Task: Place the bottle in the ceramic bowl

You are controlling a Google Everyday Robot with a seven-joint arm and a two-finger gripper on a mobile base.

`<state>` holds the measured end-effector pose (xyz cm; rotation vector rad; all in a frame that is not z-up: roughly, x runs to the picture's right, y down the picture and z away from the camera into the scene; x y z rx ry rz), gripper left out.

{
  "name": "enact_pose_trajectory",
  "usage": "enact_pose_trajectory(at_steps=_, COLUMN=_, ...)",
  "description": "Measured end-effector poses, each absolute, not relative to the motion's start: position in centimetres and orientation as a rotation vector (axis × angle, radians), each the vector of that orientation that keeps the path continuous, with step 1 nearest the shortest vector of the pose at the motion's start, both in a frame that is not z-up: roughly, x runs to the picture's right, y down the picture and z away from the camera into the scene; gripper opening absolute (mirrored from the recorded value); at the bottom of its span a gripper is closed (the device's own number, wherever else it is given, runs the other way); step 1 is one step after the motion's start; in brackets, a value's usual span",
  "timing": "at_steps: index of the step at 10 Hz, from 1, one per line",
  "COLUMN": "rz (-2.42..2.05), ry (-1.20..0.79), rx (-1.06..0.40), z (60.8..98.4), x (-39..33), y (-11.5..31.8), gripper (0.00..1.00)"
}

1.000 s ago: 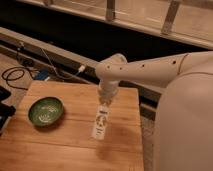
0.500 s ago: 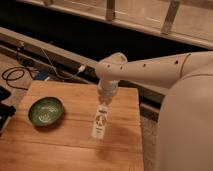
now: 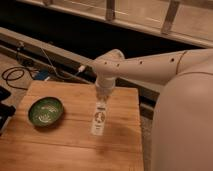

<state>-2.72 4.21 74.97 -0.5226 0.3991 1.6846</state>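
Observation:
The small white bottle (image 3: 99,120) with a pale label and dark print hangs from my gripper above the middle of the wooden table (image 3: 60,150). My gripper (image 3: 103,98) points straight down at the end of the white arm, right on the bottle's top end. The wrist hides the bottle's cap. The ceramic bowl (image 3: 45,111), glossy green inside with pale speckles and a dark rim, sits on the table's left part, about a bowl's width left of the bottle. Nothing lies in the bowl.
The robot's large white body (image 3: 182,125) fills the right side, beyond the table's right edge. Black cables (image 3: 17,75) lie on the floor at the far left. A dark object (image 3: 4,112) sits at the table's left edge. A dark ledge and rail run behind the table.

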Motion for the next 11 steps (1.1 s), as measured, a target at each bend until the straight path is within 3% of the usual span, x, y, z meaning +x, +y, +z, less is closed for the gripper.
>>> enact_pose_trajectory(at_steps=8, rz=1.365, ry=0.165, rx=-0.656, z=74.3, x=-22.4, y=-0.5, gripper=0.00)
enact_pose_trajectory(at_steps=11, rz=1.360, ry=0.156, rx=-0.659, z=74.4, x=-22.7, y=-0.7, gripper=0.00)
